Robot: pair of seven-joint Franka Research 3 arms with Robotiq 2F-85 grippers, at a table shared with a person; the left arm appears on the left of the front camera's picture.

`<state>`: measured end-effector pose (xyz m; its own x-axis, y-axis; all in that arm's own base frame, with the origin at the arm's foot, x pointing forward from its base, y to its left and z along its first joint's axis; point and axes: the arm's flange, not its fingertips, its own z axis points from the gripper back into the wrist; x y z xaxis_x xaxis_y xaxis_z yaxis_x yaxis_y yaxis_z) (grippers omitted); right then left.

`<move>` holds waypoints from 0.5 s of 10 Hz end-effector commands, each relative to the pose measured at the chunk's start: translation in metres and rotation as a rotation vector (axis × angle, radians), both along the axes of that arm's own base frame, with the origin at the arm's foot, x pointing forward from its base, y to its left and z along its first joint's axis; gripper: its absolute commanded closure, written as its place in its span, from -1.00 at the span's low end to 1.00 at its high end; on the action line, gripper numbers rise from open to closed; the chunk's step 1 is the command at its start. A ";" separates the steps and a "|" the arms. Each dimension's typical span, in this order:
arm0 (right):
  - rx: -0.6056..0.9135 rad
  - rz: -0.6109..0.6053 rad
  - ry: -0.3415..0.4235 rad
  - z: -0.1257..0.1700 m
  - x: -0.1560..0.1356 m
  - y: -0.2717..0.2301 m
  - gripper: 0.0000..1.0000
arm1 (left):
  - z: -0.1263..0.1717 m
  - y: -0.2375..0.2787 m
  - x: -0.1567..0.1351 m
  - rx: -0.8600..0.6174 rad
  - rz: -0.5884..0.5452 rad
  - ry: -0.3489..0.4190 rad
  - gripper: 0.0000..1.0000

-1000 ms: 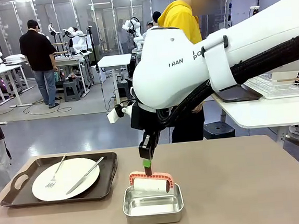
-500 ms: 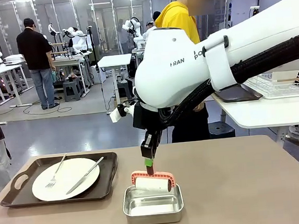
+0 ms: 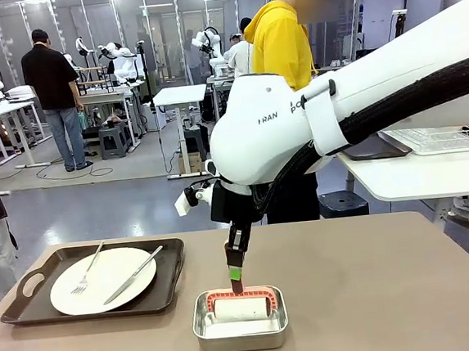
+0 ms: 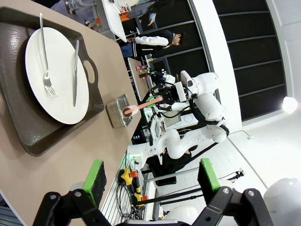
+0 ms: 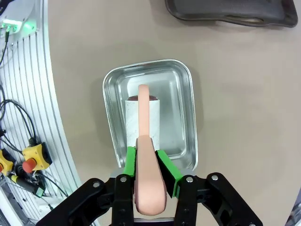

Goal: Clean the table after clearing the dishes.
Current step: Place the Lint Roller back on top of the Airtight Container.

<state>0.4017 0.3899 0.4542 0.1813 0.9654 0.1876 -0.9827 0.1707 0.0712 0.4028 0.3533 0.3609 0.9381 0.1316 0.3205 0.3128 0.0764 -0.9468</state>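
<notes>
The pink handle of a lint roller (image 3: 239, 308) is pinched between the fingers of the right gripper (image 5: 149, 157) — its white roll is set inside the steel pan (image 3: 204, 339) on the table (image 3: 376, 294). The fingers of the left gripper (image 4: 150, 175) are spread wide, with nothing between them. The plate (image 3: 69, 298), with fork (image 3: 87, 270) and knife (image 3: 135, 273), is seen on the tray (image 3: 170, 267) — left of the pan.

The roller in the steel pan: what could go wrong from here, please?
1. The right gripper grips the roller only by its thin pink handle, so it may twist in the grip.
2. The roller is inside the pan; lifted crooked, it could catch and drag it.
3. The tray with the plate is uncleared; wiping could bump it.
</notes>
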 end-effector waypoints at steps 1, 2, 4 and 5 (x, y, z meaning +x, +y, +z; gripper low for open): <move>0.038 0.046 -0.015 -0.003 0.010 -0.006 0.54 | 0.000 0.000 -0.005 0.008 0.001 -0.001 -1.00; 0.042 0.074 -0.020 -0.003 0.016 -0.009 0.54 | 0.000 0.000 -0.005 0.008 0.001 -0.001 -1.00; 0.080 0.118 0.004 -0.012 0.026 0.000 0.54 | 0.000 0.000 -0.005 0.008 0.001 -0.001 -1.00; 0.096 0.114 0.013 -0.018 0.035 0.005 0.54 | 0.000 0.000 -0.005 0.008 0.001 -0.001 -1.00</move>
